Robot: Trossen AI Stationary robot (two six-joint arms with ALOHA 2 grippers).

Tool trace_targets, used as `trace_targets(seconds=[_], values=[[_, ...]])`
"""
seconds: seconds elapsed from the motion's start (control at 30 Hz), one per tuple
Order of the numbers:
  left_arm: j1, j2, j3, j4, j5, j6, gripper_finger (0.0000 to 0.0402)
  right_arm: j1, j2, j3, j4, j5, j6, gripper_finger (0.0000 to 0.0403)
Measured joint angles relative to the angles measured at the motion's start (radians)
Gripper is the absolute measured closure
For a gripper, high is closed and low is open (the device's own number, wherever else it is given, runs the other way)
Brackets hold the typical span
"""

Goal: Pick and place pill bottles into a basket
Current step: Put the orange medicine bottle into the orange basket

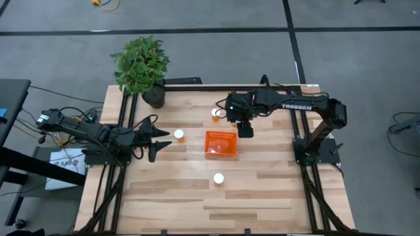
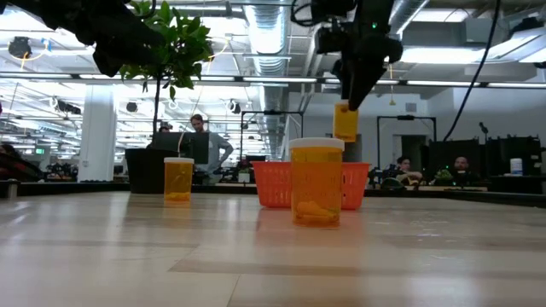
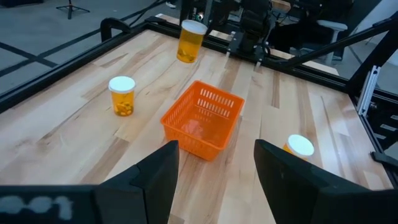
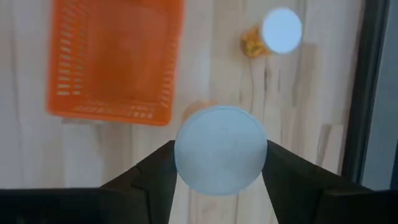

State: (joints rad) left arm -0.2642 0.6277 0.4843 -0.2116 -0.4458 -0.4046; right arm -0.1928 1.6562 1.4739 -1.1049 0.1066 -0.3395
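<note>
The orange basket stands mid-table and looks empty in the left wrist view. Three pill bottles stand on their bases: one left of the basket, one toward the near edge, and one toward the far edge. My right gripper points down just beyond the basket's far right corner. It is shut on a fourth bottle, which the gripper hides in the high view. My left gripper is open and empty at the table's left, pointing at the basket. My right gripper pinches the bottle's white cap between its two fingers, one on each side. The fingers come from above, pointing down. The orange body hangs roughly upright below the fingers, lifted clear of the table and higher than the basket's rim.
A potted plant stands at the far left corner. Dark frame rails run along the table's edges. People sit and stand in the room beyond. Bare wood lies right of the basket.
</note>
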Motion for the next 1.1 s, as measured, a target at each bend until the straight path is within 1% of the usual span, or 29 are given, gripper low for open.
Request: trace_targets(seconds=[0.2,0.27,0.47,0.53,0.67,0.77,0.97,1.1], values=[[0.0,0.0,0.0,0.0,0.023,0.0,0.0202,0.074,0.0,0.007,-0.002,-0.001,0.025,0.0181],[0.0,0.0,0.0,0.0,0.033,0.0,0.0202,0.096,0.0,0.007,-0.002,-0.002,0.031,0.0182],[0.0,0.0,0.0,0.0,0.045,0.0,0.0202,0.143,0.0,0.007,0.016,-0.004,0.079,0.0205],[0.0,0.0,0.0,0.0,0.045,0.005,0.0202,0.156,0.0,0.007,0.021,-0.004,0.095,0.0203],[0.0,0.0,0.0,0.0,0.057,0.006,0.0202,0.185,0.0,0.007,0.042,-0.005,0.131,0.0185],[0.0,0.0,0.0,0.0,0.073,0.005,0.0202,0.204,0.0,0.007,0.059,-0.006,0.157,0.018],[0.0,0.0,0.0,0.0,0.076,-0.002,0.0202,0.228,0.0,0.007,0.083,-0.007,0.208,0.0193],[0.0,0.0,0.0,0.0,0.098,-0.003,0.0202,0.232,0.0,0.006,0.089,-0.011,0.227,0.0195]])
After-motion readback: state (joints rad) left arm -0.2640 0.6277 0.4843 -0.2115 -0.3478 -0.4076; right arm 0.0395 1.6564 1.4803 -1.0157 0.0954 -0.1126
